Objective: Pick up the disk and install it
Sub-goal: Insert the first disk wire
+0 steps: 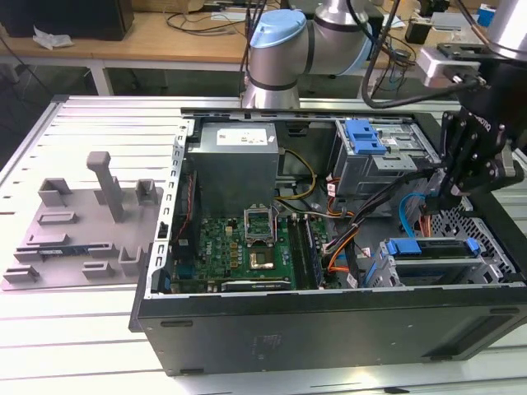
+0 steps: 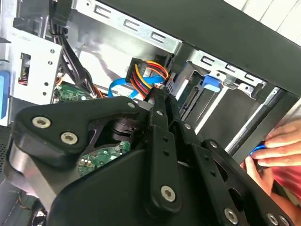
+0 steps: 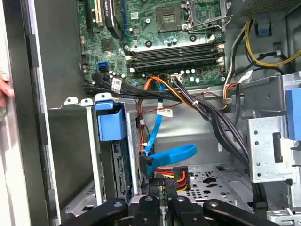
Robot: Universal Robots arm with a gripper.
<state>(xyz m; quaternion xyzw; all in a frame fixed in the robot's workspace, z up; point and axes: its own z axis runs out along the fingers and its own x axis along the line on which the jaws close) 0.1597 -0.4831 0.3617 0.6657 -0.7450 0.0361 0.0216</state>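
- Gripper (image 1: pixel 449 193): inside the computer case (image 1: pixel 329 329), toward the exterior view's right. In the second wrist view its fingers (image 2: pixel 159 106) are drawn together with no clear gap, their tips at the power connector (image 2: pixel 148 75). Whether they pinch it cannot be told.
- Disk (image 1: pixel 432 251): seated in the drive cage (image 1: pixel 372 270) beside the case's front wall, blue bracket uppermost.
- Step in hand, as judged: cabling the seated disk. Done well, the connector meets the disk's socket squarely, pushed straight, its wires kept clear of the blue data cable (image 3: pixel 174 153) looped just beside it.
- Hazard, as judged: a person's hands are just beyond the case, holding something small and blue, so slow travel is prudent.
- Case contents: motherboard (image 1: pixel 247 243), grey power supply box (image 1: pixel 235 160), and the drive cage.
- Second cage (image 1: pixel 395 164): carries a blue latch (image 1: pixel 366 136) on top; its contents cannot be made out.
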